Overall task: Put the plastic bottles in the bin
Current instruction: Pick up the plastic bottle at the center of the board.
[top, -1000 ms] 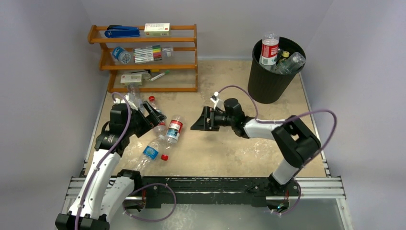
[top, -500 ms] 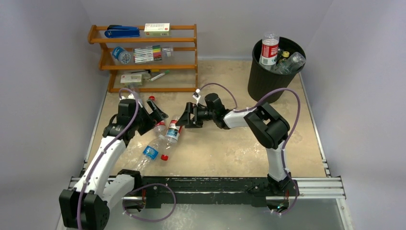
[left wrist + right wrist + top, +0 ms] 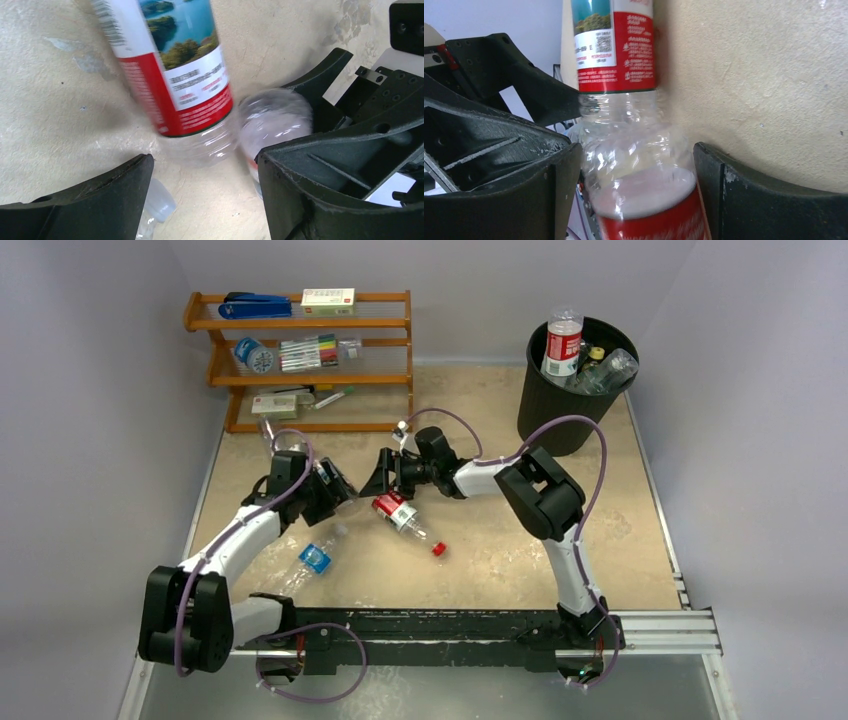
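One bin (image 3: 560, 425) stands at the table's (image 3: 500, 570) far right. Three bottles show above the rim: a red-labelled one upright (image 3: 562, 343), a clear one leaning at the right (image 3: 612, 368), and a capped one between them (image 3: 596, 353), mostly hidden. Anything deeper inside is out of sight.

Three more bottles lie on the table, well left of the bin. The red bottle (image 3: 398, 512) is nearest it, on its side with its red cap toward the near edge. Another red-labelled bottle (image 3: 343, 506) is just left of that. The blue bottle (image 3: 313, 560) is farthest from the bin and nearer the front. A fourth clear shape (image 3: 270, 428), farther left still by the one rack (image 3: 300, 360), is too faint to be sure of.

Both grippers meet left of the bin, at the base of the red bottle. The left gripper (image 3: 340, 492) has its jaws apart. Its wrist view shows a red-labelled bottle ahead of the fingers. The right gripper (image 3: 377, 480) also has its jaws apart. A blurred bottle body spans the space between its fingers (image 3: 499, 185), but contact cannot be made out.
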Available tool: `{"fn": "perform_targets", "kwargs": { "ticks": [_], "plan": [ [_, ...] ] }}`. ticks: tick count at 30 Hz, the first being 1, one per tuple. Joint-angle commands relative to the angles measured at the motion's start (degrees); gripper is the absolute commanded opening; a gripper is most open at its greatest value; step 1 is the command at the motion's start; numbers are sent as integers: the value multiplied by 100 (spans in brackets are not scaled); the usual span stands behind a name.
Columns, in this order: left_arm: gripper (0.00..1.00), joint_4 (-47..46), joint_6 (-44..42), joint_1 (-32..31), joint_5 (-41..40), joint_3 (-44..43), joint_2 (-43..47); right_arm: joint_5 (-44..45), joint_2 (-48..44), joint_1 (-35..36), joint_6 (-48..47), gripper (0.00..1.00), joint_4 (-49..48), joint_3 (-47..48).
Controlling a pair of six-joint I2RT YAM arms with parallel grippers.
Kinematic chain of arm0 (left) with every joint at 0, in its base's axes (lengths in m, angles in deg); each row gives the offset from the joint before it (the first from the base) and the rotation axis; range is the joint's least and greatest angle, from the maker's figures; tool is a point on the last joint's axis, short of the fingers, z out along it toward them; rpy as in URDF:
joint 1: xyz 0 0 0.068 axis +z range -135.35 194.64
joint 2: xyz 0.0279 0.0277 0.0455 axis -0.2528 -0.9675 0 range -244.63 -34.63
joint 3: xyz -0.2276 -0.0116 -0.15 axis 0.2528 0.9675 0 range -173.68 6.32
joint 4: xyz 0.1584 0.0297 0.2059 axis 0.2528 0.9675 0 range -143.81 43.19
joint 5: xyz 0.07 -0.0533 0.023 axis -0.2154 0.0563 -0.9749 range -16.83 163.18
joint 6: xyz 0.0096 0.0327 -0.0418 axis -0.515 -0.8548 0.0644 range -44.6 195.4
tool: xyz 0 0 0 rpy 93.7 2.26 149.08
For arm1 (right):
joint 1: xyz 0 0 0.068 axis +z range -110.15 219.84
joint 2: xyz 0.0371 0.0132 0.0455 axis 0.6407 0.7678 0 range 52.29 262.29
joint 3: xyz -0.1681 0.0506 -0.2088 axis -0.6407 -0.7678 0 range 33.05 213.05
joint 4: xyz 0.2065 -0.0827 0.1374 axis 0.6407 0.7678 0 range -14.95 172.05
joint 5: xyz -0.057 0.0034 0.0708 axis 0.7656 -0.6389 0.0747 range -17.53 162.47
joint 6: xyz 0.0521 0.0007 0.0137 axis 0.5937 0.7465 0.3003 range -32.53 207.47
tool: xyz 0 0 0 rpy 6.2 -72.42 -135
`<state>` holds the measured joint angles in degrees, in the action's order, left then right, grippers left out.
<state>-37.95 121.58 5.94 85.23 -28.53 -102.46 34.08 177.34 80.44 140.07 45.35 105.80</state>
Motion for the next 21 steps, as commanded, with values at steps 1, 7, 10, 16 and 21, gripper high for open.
{"fn": "perform_targets", "kwargs": {
  "ticks": [1,7,10,16,21],
  "plan": [
    [76,-546,128,-155,62,120,-73,40,-31,32,-215,81,18,47],
    [77,-288,115,-158,-91,36,205,28,-356,19,-461,70,171,-295],
    [78,-157,90,-165,-152,-51,324,215,-557,26,-749,65,432,-392],
    [79,2,67,-156,-162,-226,405,798,-1099,-26,-1303,59,999,-593],
    [80,42,43,-162,-165,-284,424,1216,-1655,-253,-1642,58,1418,-718]
  ]
}}
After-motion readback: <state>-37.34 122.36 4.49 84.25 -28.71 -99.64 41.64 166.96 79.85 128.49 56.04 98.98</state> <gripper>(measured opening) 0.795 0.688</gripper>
